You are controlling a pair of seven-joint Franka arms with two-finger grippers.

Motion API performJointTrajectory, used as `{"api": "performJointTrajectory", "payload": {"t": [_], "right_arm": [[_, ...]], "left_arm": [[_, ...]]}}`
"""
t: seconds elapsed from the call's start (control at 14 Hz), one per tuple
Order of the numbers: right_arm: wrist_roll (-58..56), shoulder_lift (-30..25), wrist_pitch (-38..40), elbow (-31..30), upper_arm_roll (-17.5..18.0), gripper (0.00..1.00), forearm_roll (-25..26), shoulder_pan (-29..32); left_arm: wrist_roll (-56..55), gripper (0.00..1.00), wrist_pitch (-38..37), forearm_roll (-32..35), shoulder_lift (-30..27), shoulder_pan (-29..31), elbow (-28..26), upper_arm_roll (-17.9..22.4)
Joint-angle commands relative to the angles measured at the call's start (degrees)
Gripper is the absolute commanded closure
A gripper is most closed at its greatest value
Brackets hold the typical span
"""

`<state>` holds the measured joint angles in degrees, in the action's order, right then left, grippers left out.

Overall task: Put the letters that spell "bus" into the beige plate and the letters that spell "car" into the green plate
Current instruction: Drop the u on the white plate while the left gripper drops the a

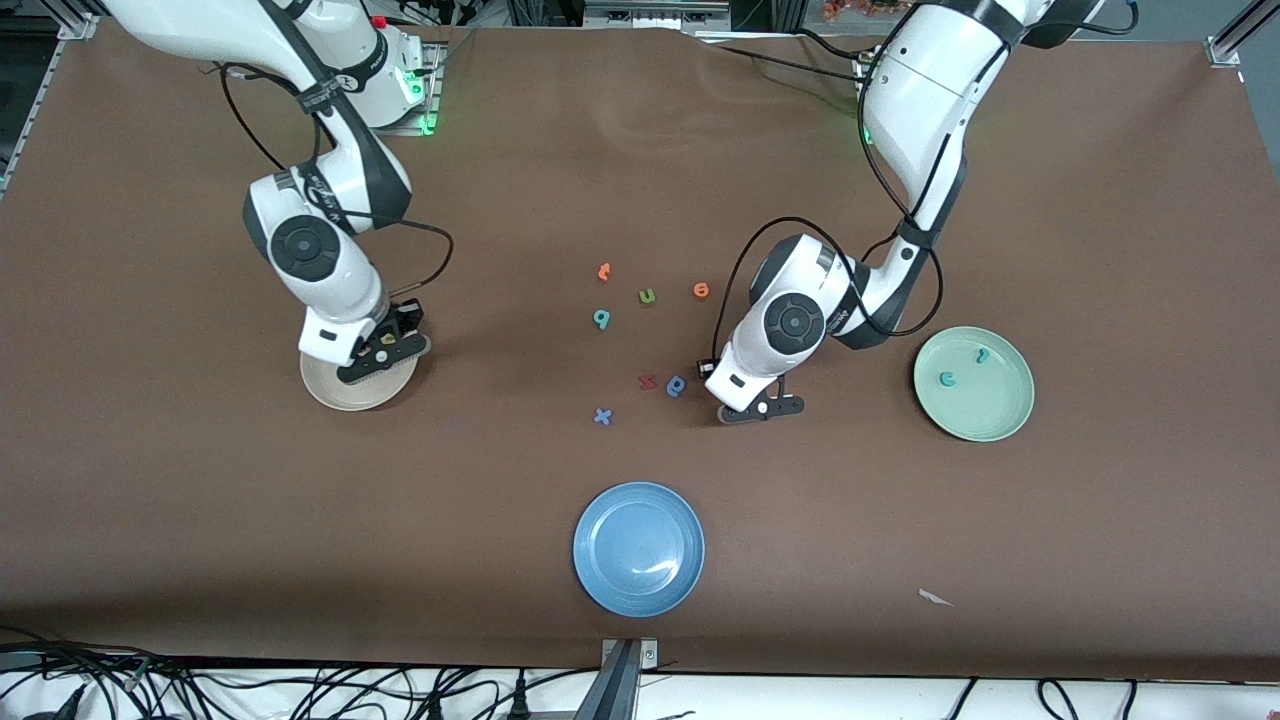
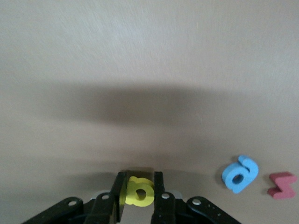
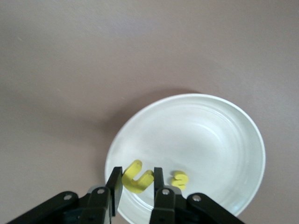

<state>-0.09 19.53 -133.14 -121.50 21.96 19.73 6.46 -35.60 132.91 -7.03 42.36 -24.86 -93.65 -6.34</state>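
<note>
Gripping yellow a [image 2: 139, 191]: left jaws, on table; right jaws grip yellow u [image 3: 137, 178] over beige plate [image 3: 219, 135].

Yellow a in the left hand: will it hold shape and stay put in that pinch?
Probably. The yellow a looks like thick foam, so it likely gives slightly between the left hand's fingers without flopping. Small, so probably very light. Its matte surface suggests little slip, though a pinch this narrow could let it twist.
</note>
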Motion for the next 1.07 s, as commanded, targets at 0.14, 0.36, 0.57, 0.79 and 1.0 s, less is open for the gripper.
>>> {"api": "performJointTrajectory", "payload": {"t": [0.14,0.36,0.57,0.79,1.0], "right_arm": [[-0.35,-1.25,-0.1,-1.72,1.33,0.45,0.22,0.66],[0.0,-1.17,-0.1,-1.72,1.33,0.32,0.13,0.66],[7.79,-0.03,-0.53,-1.46,3.25,0.32,-0.74,0.4],[23.33,2.96,-3.51,-0.06,6.78,0.32,-1.63,-3.89],[35.57,6.03,-5.2,2.49,6.78,0.32,-1.63,-10.3]], "left_arm": [[5.6,0.79,-8.43,-0.44,-7.89,7.25,0.13,0.28],[16.39,0.78,-17.31,-0.44,-11.85,15.77,0.04,0.28],[30.1,0.78,-26.54,-0.18,-13.8,24.56,0.04,0.45],[36.82,0.78,-27.44,5.26,-12.49,30.21,-1.1,0.28],[37.53,0.78,-27.09,10.44,-8.54,31.7,-3.99,0.28]]}}
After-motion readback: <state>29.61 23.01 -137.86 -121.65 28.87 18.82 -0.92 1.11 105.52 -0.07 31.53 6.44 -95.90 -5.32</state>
